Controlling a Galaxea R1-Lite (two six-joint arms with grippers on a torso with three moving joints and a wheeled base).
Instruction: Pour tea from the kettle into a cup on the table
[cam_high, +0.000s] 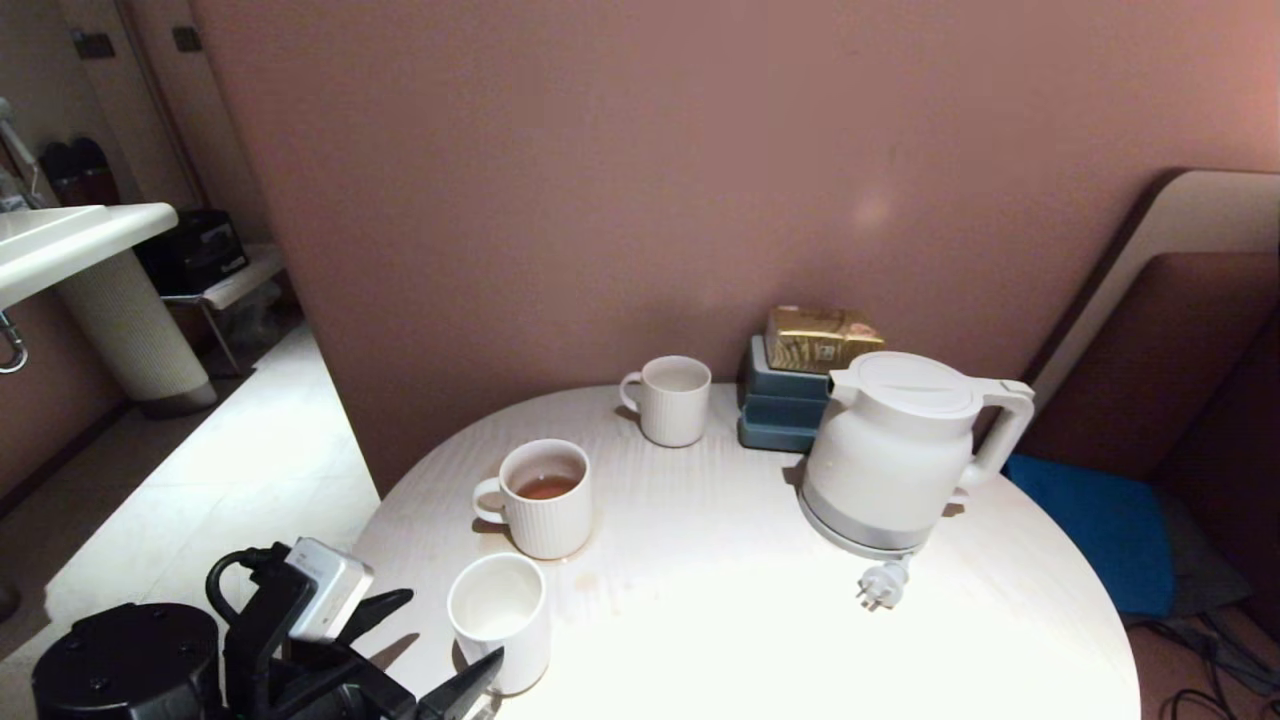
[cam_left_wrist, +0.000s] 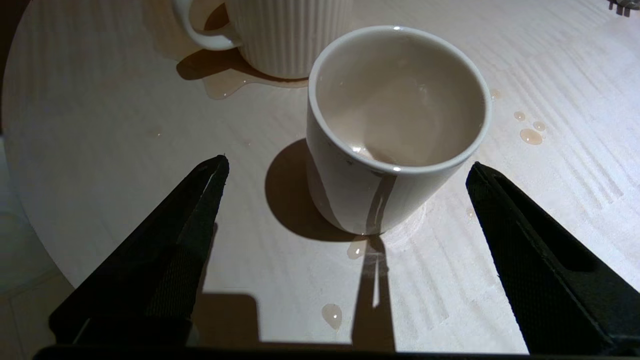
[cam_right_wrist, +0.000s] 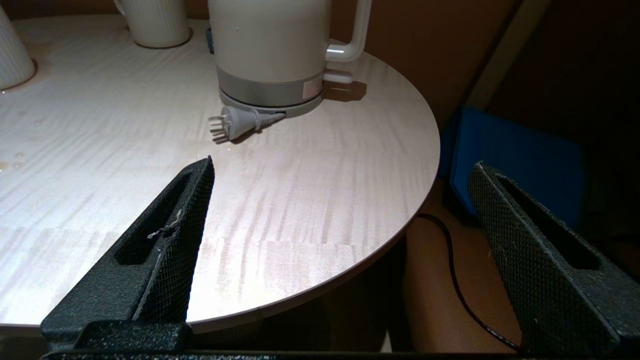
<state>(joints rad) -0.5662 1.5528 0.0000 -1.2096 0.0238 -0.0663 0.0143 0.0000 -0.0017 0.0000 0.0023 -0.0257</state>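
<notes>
Cup (cam_high: 498, 620) sits upright near the front-left edge of the surface (cam_high: 720, 600), plain white, no handle, no tea visible inside in the left wrist view. Left pincer (cam_high: 450, 650) is right at it, jaws spread wide, one finger either side of the cup but not touching (clear gaps both sides in the left wrist view). Nothing held.

Just behind the cup: ribbed mug (cam_high: 540, 500) with amber tea (cam_high: 545, 487) in it, small puddle at its base. A few droplets (cam_left_wrist: 530, 135) on the surface around the cup. Second ribbed mug (cam_high: 672, 400) further back, near the wall; contents not readable.

Kettle (cam_high: 900, 450) stands upright on the right side of the surface, well apart from the cup, lid closed, handle toward the right, spout toward the left. Its plug (cam_high: 880, 585) lies loose on the surface just in front of the base.

Behind the kettle: blue boxes (cam_high: 780, 405) stacked against the wall, gold packet (cam_high: 820, 338) on top.

Right pincer (cam_right_wrist: 340, 200) is off the front-right rim of the surface, jaws spread wide, empty (only seen in its own wrist view), kettle ahead of it, not close.
</notes>
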